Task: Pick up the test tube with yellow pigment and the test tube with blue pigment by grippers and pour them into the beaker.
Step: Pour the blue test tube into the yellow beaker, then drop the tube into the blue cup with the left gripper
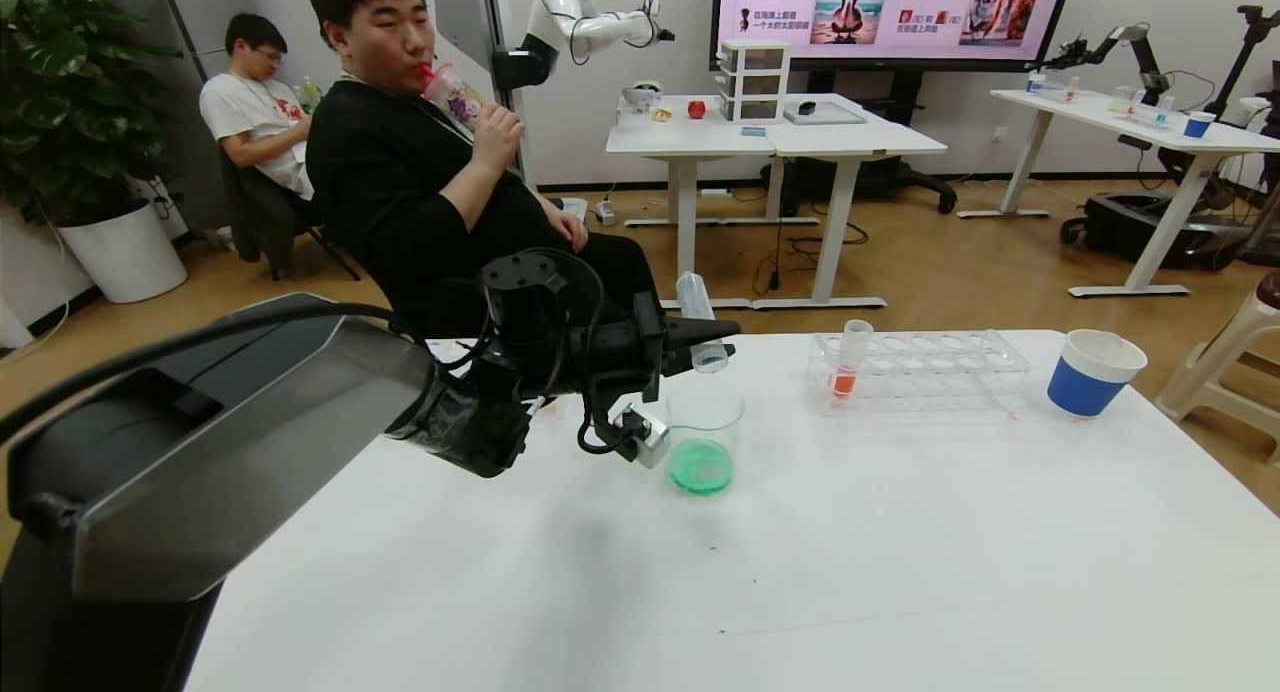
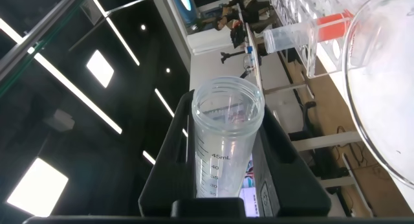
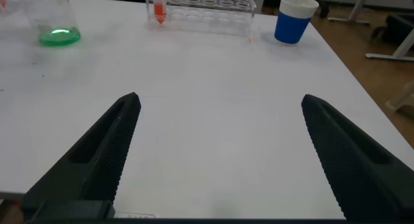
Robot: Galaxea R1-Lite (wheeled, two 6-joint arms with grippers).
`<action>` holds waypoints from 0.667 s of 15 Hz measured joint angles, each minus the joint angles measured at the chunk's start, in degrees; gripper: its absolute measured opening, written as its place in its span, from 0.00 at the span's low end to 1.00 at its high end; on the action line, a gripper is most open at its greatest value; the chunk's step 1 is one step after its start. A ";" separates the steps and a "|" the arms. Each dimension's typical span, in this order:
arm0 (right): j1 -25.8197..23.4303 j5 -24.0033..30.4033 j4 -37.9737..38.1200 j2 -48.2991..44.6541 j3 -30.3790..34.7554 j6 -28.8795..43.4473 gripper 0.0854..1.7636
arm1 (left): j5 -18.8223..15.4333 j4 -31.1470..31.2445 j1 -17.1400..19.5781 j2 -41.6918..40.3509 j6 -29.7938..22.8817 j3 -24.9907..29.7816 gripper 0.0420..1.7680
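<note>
My left gripper [image 1: 712, 339] is shut on a clear test tube [image 1: 699, 315] that looks empty. It holds the tube tilted, mouth downward, just above the beaker [image 1: 705, 412]. The beaker stands on the white table and holds a shallow layer of green liquid [image 1: 700, 469]. In the left wrist view the tube [image 2: 223, 159] sits between the black fingers [image 2: 169, 159], with the beaker's rim [image 2: 381, 88] beside it. No tube with yellow or blue liquid shows. My right gripper [image 3: 220, 104] is open and empty, low over the table's near right part, and is out of the head view.
A clear rack [image 1: 920, 367] at the table's back holds one tube with orange-red liquid [image 1: 850, 357]. A white-and-blue paper cup [image 1: 1092, 372] stands right of it. A seated person is close behind the table's far left edge.
</note>
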 joint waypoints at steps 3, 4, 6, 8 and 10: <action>0.00 0.00 -0.02 0.00 0.00 0.00 0.98 | -0.06 -0.01 0.02 -0.30 -0.93 0.39 0.27; 0.00 0.00 -0.02 0.00 0.00 0.00 0.98 | -0.06 -0.01 0.06 -0.41 -2.23 0.41 0.27; 0.00 0.00 0.00 0.00 0.00 0.00 0.98 | 0.46 -0.09 0.22 -0.66 -7.16 0.22 0.27; 0.00 0.00 0.00 0.00 0.00 0.00 0.98 | 2.07 -0.09 0.61 -1.18 -15.65 -0.67 0.27; 0.00 0.00 -0.02 0.00 0.00 0.00 0.98 | 8.50 -2.71 1.00 -1.51 -29.14 -1.16 0.27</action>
